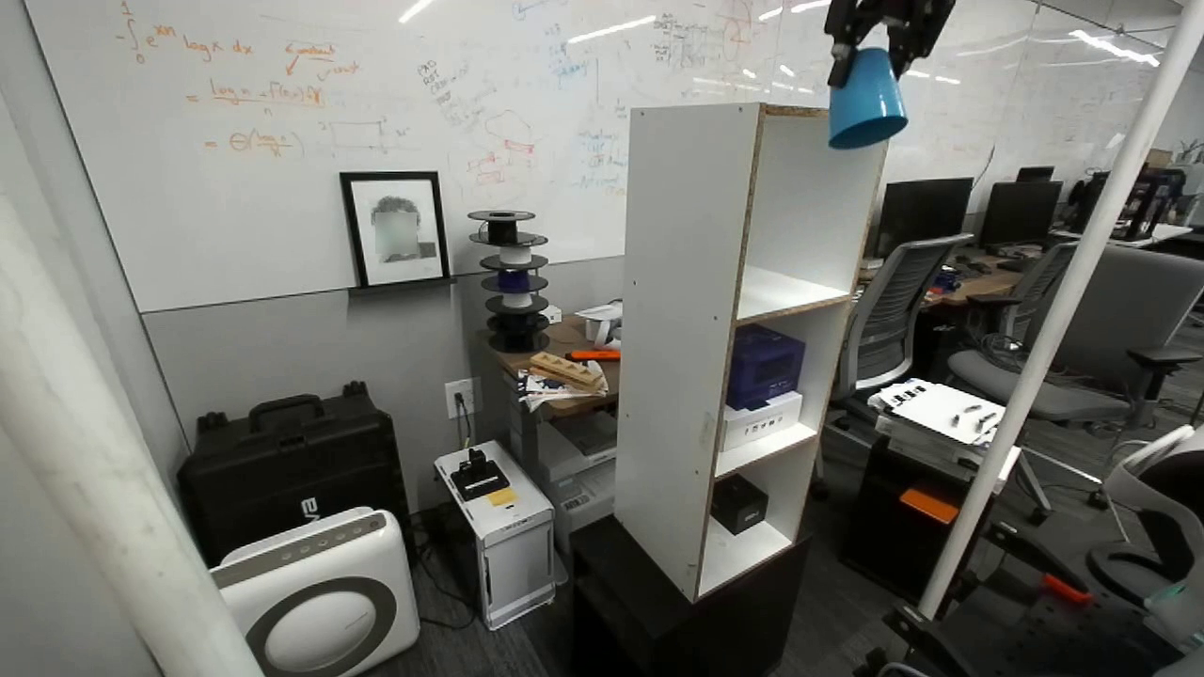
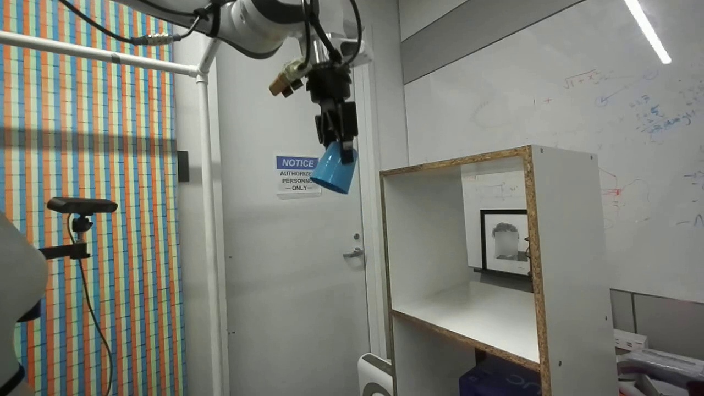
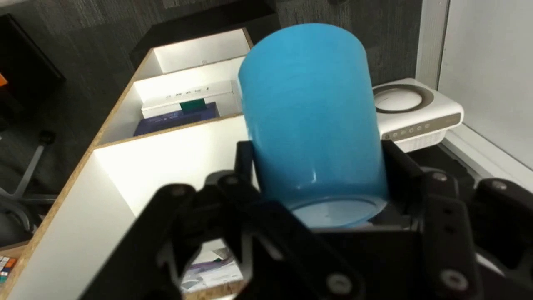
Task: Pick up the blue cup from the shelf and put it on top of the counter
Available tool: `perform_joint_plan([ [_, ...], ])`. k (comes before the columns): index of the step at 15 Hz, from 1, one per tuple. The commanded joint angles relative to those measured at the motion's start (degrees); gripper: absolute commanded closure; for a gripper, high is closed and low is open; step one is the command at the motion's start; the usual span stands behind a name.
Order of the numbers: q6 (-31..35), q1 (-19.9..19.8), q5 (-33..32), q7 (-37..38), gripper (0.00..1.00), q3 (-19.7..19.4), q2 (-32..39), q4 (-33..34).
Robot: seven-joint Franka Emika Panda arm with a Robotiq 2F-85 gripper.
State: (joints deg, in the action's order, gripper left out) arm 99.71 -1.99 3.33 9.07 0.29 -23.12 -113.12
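Wrist view: nearest, fingers (image 3: pixel 402 173) clamped across the blue cup (image 3: pixel 312 116) near its narrower end, presumably leaving the broad end free for standing. In both exterior views it hangs tilted beneath them, off the shelf (image 1: pixel 687 329), not yet on the counter (image 2: pixel 456 160).

Tool (image 3: pixel 320 163) w/ blue cup (image 3: pixel 310 108) gripped; shelf (image 3: pixel 179 154) in bkgd.

We see bright streaks (image 1: pixel 612 29) shine on the whiteboard (image 1: pixel 395 127) in both exterior views; in the wrist view the shelf (image 3: pixel 179 152) glows white; the gripper (image 3: pixel 318 162) looks blurry.
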Motion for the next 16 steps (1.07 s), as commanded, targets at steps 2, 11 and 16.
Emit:
perform_joint_plan([
  [2, 6.1, -0.6, -0.1, 5.9, 0.54, 1.2, 5.7, 13.0],
  [11, 31.6, -2.3, -9.7, 12.9, 0.54, 0.6, 19.1, 18.3],
  [16, 24.8, -2.0, -15.5, 17.2, 0.54, -0.9, 22.8, 22.4],
])
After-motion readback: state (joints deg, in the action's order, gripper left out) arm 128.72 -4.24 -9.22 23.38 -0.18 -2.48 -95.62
